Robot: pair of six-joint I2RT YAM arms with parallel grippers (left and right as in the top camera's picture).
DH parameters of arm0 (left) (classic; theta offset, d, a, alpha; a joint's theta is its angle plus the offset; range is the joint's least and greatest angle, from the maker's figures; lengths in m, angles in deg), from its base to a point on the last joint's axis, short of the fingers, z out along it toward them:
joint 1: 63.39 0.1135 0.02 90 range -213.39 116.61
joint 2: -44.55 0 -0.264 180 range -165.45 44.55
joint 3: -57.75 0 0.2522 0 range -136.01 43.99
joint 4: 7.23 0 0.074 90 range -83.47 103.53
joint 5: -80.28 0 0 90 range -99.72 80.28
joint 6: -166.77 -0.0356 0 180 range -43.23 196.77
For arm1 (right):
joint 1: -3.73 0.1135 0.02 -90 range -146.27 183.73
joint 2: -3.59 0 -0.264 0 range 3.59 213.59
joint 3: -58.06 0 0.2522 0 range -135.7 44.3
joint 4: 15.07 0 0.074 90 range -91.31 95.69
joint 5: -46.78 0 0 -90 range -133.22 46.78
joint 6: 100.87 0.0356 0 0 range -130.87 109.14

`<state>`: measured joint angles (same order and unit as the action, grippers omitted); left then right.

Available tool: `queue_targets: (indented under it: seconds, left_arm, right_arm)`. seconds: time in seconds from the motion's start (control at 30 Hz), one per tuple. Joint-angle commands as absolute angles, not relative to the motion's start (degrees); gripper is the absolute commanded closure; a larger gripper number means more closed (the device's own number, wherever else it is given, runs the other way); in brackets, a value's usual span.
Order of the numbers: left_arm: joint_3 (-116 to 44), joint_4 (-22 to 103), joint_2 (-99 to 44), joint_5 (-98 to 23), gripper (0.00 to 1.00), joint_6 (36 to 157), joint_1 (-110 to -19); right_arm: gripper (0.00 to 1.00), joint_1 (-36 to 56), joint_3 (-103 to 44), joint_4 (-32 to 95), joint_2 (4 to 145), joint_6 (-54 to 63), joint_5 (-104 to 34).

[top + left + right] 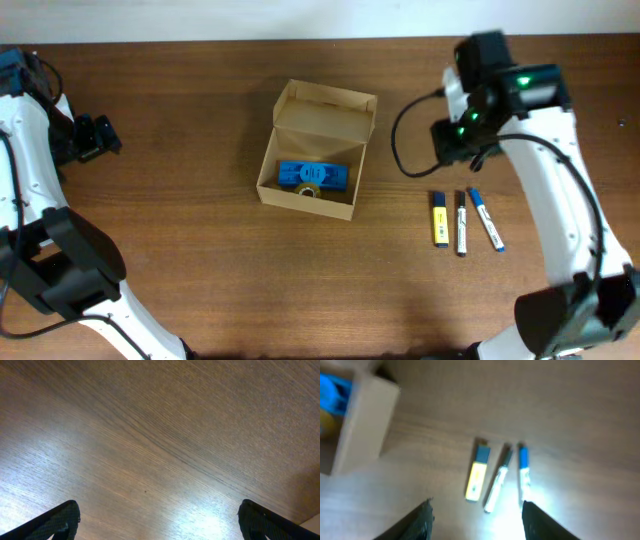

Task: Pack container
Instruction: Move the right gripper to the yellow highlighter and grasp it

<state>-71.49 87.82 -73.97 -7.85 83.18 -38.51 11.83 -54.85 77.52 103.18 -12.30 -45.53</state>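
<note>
The risk sits right under your right pincer [477,508]. The three markers lie side by side, near one another, just ahead of its fingertips. The yellow highlighter [477,474] is toward its left finger, the pale marker [496,485] is in the middle, and the blue-capped one [524,471] is toward its right finger. With the fingers about half open, a straight descent could straddle two at once or knock one into a roll across the tabletop [160,435]. The wrist view is also blurred, so judge your alignment from overhead.

The container [304,200] stands well off to that pincer's left, with its flap lid up. A blue object [313,175] already takes much of the floor, so a marker dropped carelessly may perch on it or catch the rim.

The left pincer is wide open, the right about half open, and they hold nothing. The right one hangs above the markers and, as far as the views show, touches none. The left pincer [159,510] looks down on bare wood far from the box — no help to you from there.
</note>
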Motion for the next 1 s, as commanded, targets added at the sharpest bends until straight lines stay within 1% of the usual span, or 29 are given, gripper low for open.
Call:
queue_targets:
  seconds: [0.0, 0.03, 0.13, 0.3, 0.33, 0.57, 0.77, 0.83, 0.9, 0.97]
  left_arm:
    - [-71.1, 87.7, -73.5, -8.5, 0.0, 82.3, -38.1]
    - [-71.1, 87.7, -73.5, -8.5, 0.0, 82.3, -38.1]
    - [-71.1, 87.7, -73.5, -8.5, 0.0, 82.3, -38.1]
    - [-71.1, 87.7, -73.5, -8.5, 0.0, 82.3, -38.1]
    - [-71.1, 87.7, -73.5, -8.5, 0.0, 82.3, -38.1]
    - [-71.1, 87.7, -73.5, -8.5, 0.0, 82.3, -38.1]
    - [-71.1, 87.7, -73.5, -8.5, 0.0, 82.3, -38.1]
    - [-71.1, 87.7, -73.5, -8.5, 0.0, 82.3, -38.1]
    - [-71.1, 87.7, -73.5, -8.5, 0.0, 82.3, -38.1]
    - [-71.1, 87.7, -73.5, -8.5, 0.0, 82.3, -38.1]
  right_arm:
    - [0.42, 9.2, -45.1, 73.9, 102.9, -11.4, -38.3]
    - [0.42, 8.5, -41.7, 71.8, 102.9, -11.4, -37.5]
    - [0.37, 7.0, -33.7, 66.9, 102.9, -11.4, -37.3]
    - [0.3, 6.7, -26.2, 61.7, 103.0, -10.8, -35.7]
    - [0.31, 6.7, -25.1, 60.7, 103.0, -10.0, -35.7]
    - [0.34, 6.7, -17.5, 53.1, 103.1, -4.4, -36.4]
    - [0.37, 6.7, -12.9, 47.7, 103.4, -2.8, -36.6]
    - [0.41, 6.7, -11.8, 46.1, 103.4, -1.7, -37.0]
    - [0.47, 6.7, -11.1, 45.1, 103.4, -0.7, -38.2]
    - [0.49, 6.7, -10.5, 44.0, 103.4, -0.7, -39.1]
